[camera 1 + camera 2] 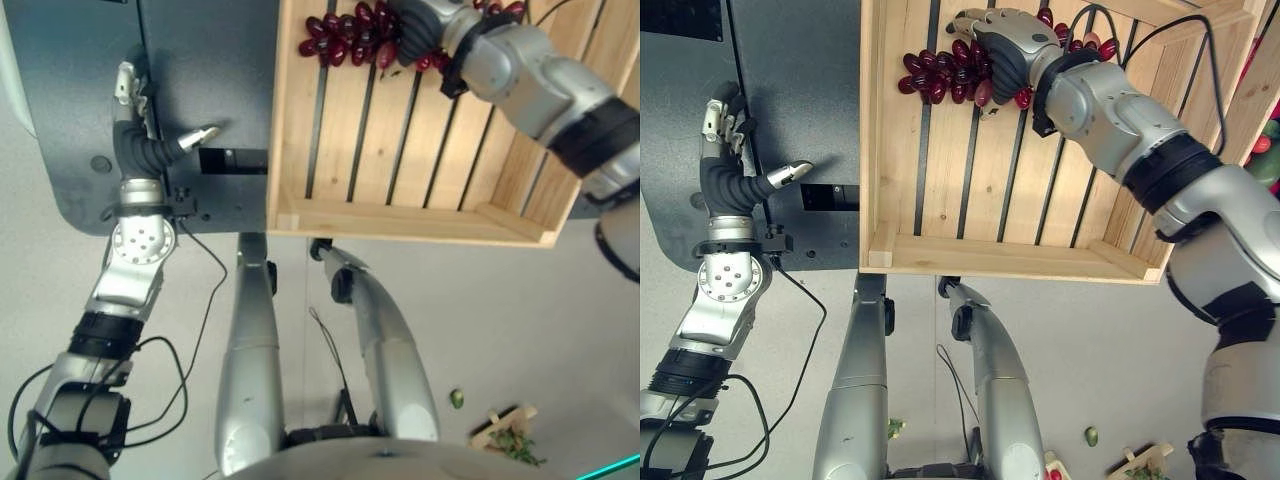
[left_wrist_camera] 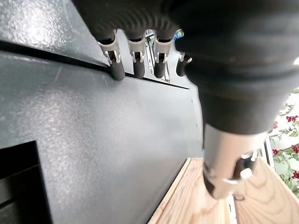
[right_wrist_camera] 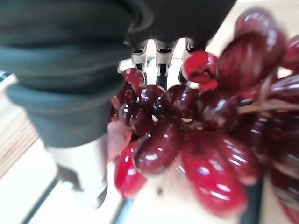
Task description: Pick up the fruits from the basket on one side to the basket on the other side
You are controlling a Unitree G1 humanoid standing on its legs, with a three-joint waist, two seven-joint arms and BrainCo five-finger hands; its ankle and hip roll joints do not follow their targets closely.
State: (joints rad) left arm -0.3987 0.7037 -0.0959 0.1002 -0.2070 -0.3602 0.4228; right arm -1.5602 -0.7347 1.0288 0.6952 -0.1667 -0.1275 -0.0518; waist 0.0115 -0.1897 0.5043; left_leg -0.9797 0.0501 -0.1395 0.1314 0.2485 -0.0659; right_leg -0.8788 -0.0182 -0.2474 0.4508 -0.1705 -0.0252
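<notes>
We see a pale slatted wooden crate holding a bunch of dark red grapes at its far end. R hand is open over the bunch. L hand rests fingers straight on a dark grey metal tabletop.

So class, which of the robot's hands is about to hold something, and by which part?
The right hand has its fingers open over the middle of the red grape bunch. The left hand holds nothing.
</notes>
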